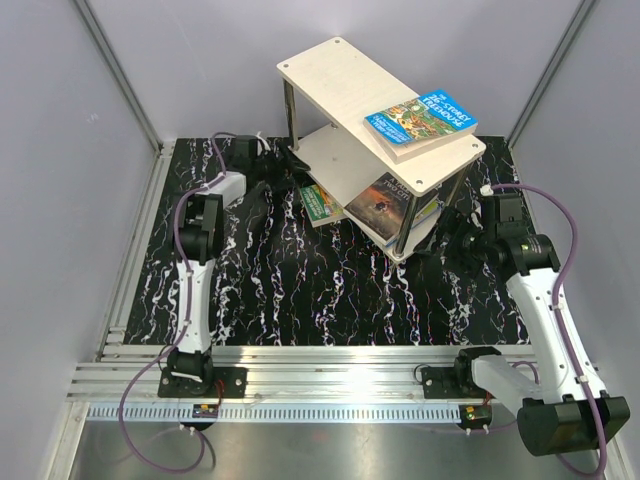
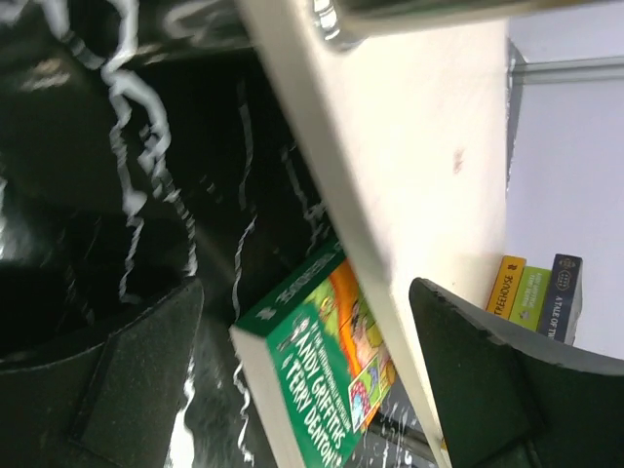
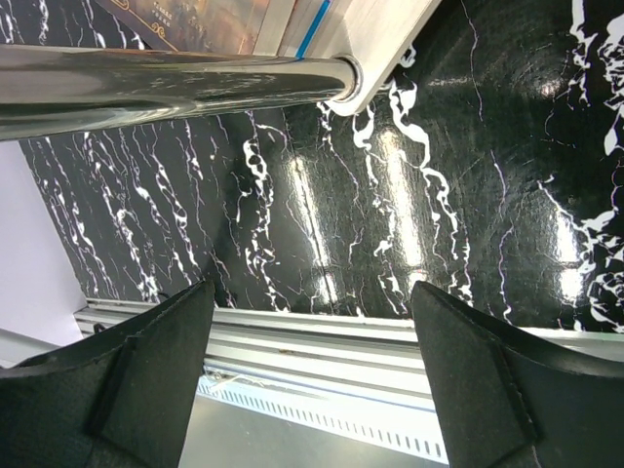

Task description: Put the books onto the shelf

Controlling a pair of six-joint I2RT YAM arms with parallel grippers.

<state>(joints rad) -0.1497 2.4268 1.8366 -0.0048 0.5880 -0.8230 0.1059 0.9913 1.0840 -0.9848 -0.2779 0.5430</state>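
The shelf stands at the back centre of the table. A blue book lies on its top board, and a dark brown book tops a small stack on the lower board. A green book rests tilted at the lower board's left edge. My left gripper is open beside it. In the left wrist view the green book lies between the open fingers of the left gripper, untouched, its far side hidden by the board. My right gripper stands open and empty by the shelf's near right post; right gripper.
The stacked books' spines show on the lower board. A metal post of the shelf crosses just above the right fingers. An aluminium rail runs along the table's near edge. Grey walls close in the sides and back.
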